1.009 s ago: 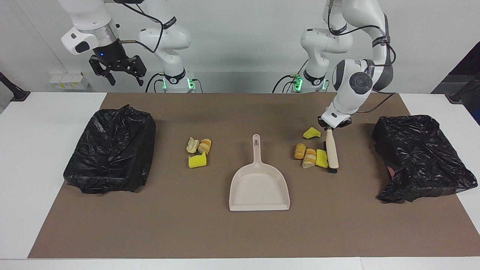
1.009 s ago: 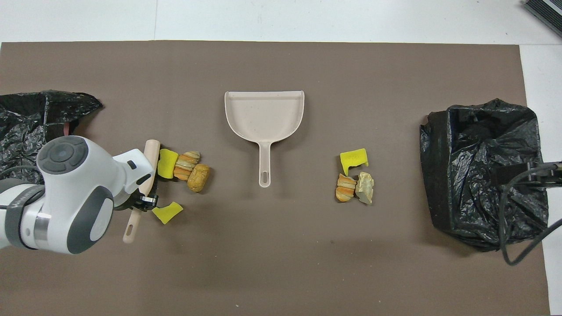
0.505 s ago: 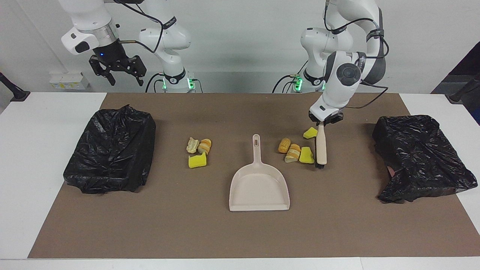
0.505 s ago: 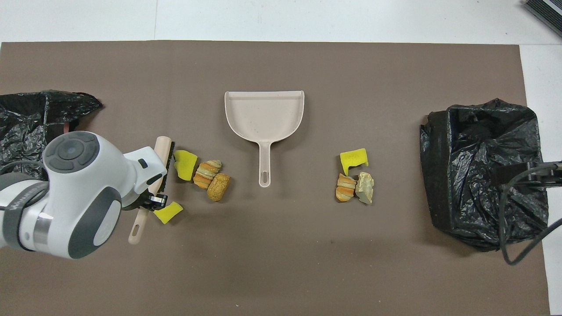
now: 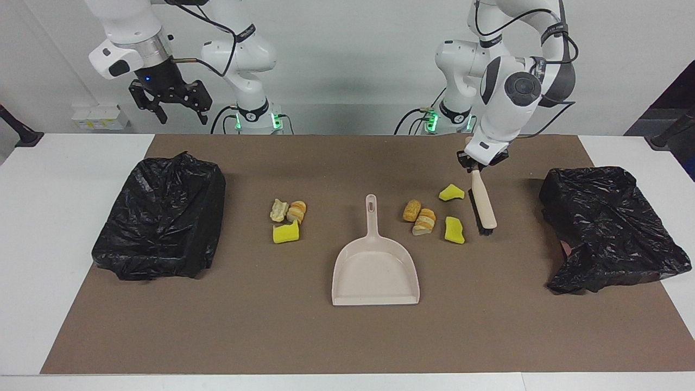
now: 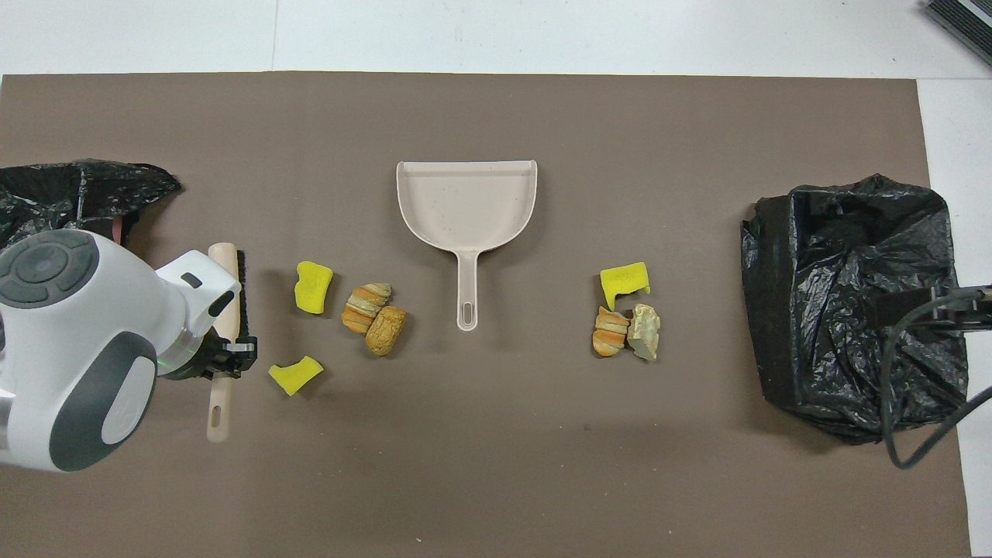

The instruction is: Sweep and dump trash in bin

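Two end effectors: left end effector (image 5: 478, 164) clamps hand brush (image 5: 482, 206) beside yellow sponge chunk (image 5: 453, 229); right end effector (image 5: 170, 100) waits raised, fingers spread.

A white table (image 5: 49, 217) carries a brown mat (image 5: 347, 336). On the mat — beige dustpan (image 5: 376, 270), scattered trash (image 5: 422, 218), two black bags (image 5: 160, 217).

A brown mat (image 5: 347, 336) is lying across the white bench (image 5: 49, 179), covering most of it. By the wall, at the right arm's end, a small white box (image 5: 100, 118) is sitting. A dark slatted object (image 6: 961, 19) is showing at the overhead view's corner.
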{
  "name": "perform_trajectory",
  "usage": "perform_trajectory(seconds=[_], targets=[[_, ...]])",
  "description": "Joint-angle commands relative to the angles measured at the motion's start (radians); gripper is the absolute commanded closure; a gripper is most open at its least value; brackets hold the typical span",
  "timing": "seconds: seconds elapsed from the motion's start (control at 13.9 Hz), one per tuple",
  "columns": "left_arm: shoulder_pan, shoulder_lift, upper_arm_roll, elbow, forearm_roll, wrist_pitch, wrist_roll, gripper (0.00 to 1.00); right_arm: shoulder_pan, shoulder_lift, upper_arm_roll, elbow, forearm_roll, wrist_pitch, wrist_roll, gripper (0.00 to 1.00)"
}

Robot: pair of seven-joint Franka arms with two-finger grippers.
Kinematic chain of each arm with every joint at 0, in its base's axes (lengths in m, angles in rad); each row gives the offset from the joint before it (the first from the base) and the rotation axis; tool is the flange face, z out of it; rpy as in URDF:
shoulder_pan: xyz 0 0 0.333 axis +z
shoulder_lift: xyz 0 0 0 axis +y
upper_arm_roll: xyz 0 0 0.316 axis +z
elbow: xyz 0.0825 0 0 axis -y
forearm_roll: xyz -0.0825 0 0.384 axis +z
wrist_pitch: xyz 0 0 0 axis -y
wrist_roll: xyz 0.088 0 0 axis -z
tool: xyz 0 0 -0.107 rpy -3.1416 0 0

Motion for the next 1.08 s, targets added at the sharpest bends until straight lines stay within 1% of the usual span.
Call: perform_trajectory(seconds=[0.0,0.22,0.29,0.43,0.58,0.72,0.86,1.01], targets=[[0.039,-0.026,-0.007,-0.024,-0.011,0.002,-0.022,1.00,-0.017,-0.015,0.002,-0.002,0.001,-0.018,-0.049,0.00],[0.038,-0.025,-0.007,-0.024,-0.012,0.011,-0.025,1.00,-0.006,-0.012,0.002,-0.019,0.003,0.001,-0.031,0.00],[0.038,-0.025,-0.009,-0.024,-0.012,0.014,-0.025,1.00,0.004,0.000,0.013,-0.030,0.003,0.036,-0.020,0.00],[0.027,-0.025,-0.009,-0.024,-0.012,0.014,-0.026,1.00,0.076,0.044,0.022,-0.042,0.009,0.116,0.038,0.00],[0.026,-0.022,-0.009,-0.022,-0.014,0.031,-0.026,1.00,0.174,0.099,0.024,-0.034,0.013,0.194,0.166,0.00],[0.030,-0.022,-0.009,-0.024,-0.014,0.037,-0.022,1.00,0.271,0.183,0.024,-0.022,0.027,0.273,0.333,0.00],[0.026,-0.022,-0.009,-0.024,-0.015,0.039,-0.025,1.00,0.368,0.282,0.024,0.007,0.069,0.333,0.476,0.00],[0.026,-0.020,-0.009,-0.022,-0.015,0.039,-0.023,1.00,0.448,0.381,0.024,0.064,0.084,0.401,0.584,0.00]])
